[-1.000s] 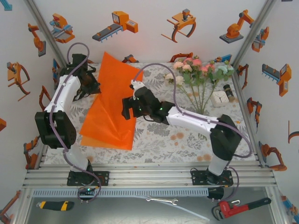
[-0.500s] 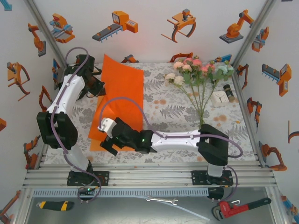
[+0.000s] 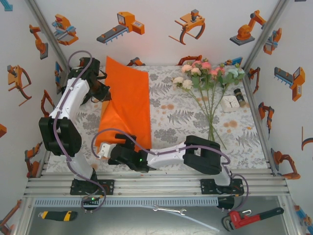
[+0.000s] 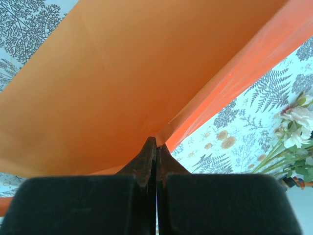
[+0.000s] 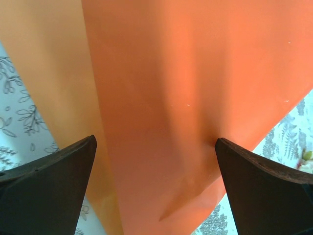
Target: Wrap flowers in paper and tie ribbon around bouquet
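One edge of the paper (image 3: 126, 105) is pinched by the left gripper (image 4: 156, 143); the right gripper (image 5: 155, 141) is wide open above it.

**A:** What is the orange sheet made of?

**B:** Thin paper (image 3: 124, 105). It looks smooth and matt, with a few soft creases.

**A:** And what lies under it?

**B:** A tablecloth (image 3: 181, 117) of matt cloth, printed with grey leaves.

**A:** And the machine?

**B:** The left arm (image 3: 73, 98) has a glossy white plastic shell. The left gripper (image 4: 156, 143) is matt black and faintly grainy. The rails (image 3: 156, 183) are bare metal with a dull sheen.
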Tool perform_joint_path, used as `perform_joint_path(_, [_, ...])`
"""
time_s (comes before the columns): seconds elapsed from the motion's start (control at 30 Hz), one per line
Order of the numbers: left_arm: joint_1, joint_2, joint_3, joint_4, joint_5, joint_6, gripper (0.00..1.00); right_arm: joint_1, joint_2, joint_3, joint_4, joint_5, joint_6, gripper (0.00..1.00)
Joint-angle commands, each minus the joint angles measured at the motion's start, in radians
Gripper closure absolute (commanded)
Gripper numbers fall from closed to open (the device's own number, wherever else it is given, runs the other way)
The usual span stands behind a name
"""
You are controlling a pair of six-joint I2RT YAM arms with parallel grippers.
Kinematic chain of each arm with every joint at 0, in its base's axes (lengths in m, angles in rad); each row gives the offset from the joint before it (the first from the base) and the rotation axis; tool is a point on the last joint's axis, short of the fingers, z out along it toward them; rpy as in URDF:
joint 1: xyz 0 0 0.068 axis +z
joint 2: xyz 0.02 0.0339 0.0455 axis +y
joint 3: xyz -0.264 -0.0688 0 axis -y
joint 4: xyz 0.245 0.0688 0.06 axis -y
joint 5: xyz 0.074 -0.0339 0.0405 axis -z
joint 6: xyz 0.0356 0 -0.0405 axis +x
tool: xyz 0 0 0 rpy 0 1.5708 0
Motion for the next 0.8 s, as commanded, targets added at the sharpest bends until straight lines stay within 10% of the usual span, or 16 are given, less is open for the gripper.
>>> perform_joint_path(0.0, [-0.005, 0.009, 0.030, -0.037, -0.012, -0.017, 1.00, -0.002, -0.037, -0.021, 0.101, 0.059, -0.029, 0.12])
perform_joint_path(0.07, [-0.005, 0.009, 0.034, -0.035, -0.016, -0.012, 1.00, -0.002, -0.046, -0.035, 0.117, 0.061, -0.020, 0.23])
perform_joint_path(0.17, [-0.003, 0.005, 0.042, -0.031, -0.018, 0.012, 1.00, -0.002, -0.058, -0.055, 0.155, 0.100, 0.014, 0.74])
perform_joint_path(0.27, [0.000, -0.013, 0.049, -0.002, -0.004, 0.049, 0.89, -0.001, -0.060, -0.053, 0.155, 0.149, 0.038, 1.00])
perform_joint_path(0.47, [0.001, -0.179, -0.054, 0.144, -0.035, 0.145, 0.42, -0.038, -0.134, -0.070, 0.135, 0.130, 0.189, 1.00])
perform_joint_path(0.63, [0.020, -0.451, -0.278, 0.291, -0.198, 0.232, 0.30, -0.102, -0.213, -0.100, 0.105, 0.059, 0.338, 1.00])
perform_joint_path(0.77, [0.054, -0.697, -0.558, 0.499, -0.098, 0.411, 0.29, -0.162, -0.270, -0.121, 0.079, -0.009, 0.467, 1.00])
